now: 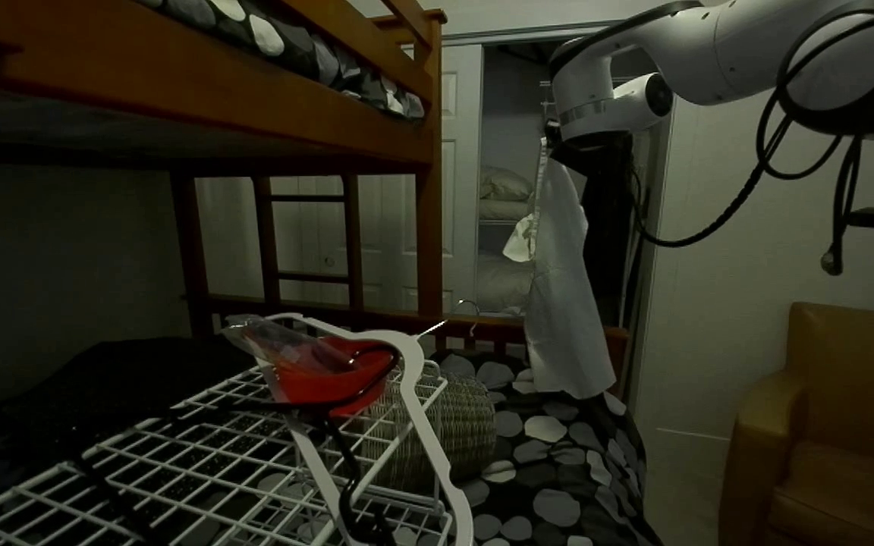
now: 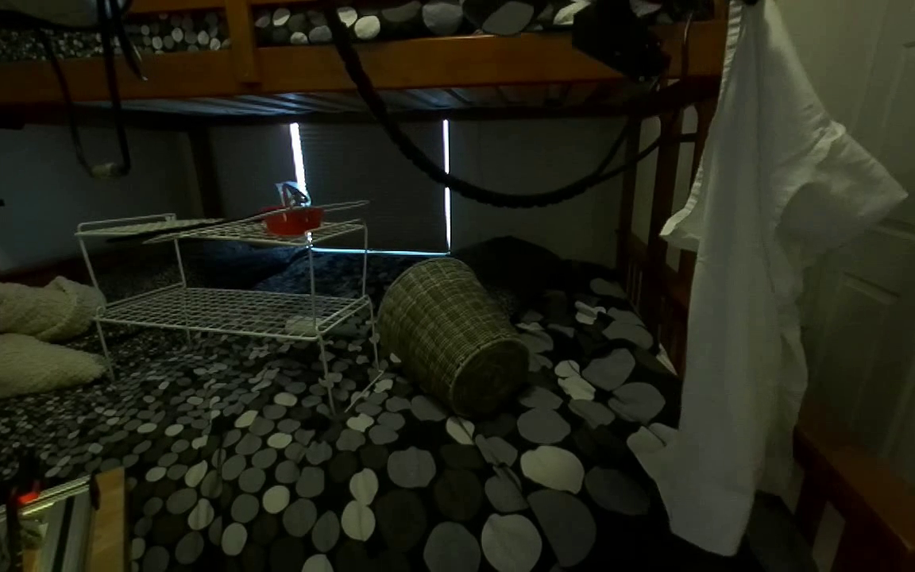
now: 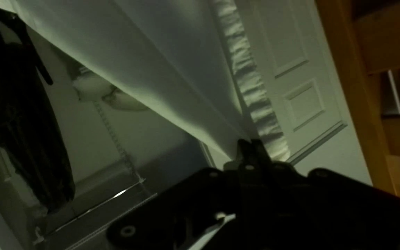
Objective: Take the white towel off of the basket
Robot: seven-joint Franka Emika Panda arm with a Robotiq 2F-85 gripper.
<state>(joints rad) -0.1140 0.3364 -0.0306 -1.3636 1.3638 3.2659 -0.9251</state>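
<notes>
The white towel (image 1: 566, 288) hangs long and loose in the air from my gripper (image 1: 549, 140). It also hangs at the right in an exterior view (image 2: 751, 270), where its top meets the upper edge. In the wrist view, the fingertips (image 3: 249, 141) are shut on a gathered end of the towel (image 3: 172, 69). The woven basket (image 2: 449, 334) lies tilted on its side on the bed, its base toward the camera. It also shows behind the wire rack in an exterior view (image 1: 467, 428). The towel is apart from the basket. The basket's inside is hidden.
A white wire rack (image 2: 211, 310) stands on the bed beside the basket, with a red container (image 2: 292, 221) and hangers on top. The wooden bunk frame (image 1: 429, 212) rises near the towel. An armchair (image 1: 831, 425) stands at the right. A cable (image 1: 710, 231) loops from the arm.
</notes>
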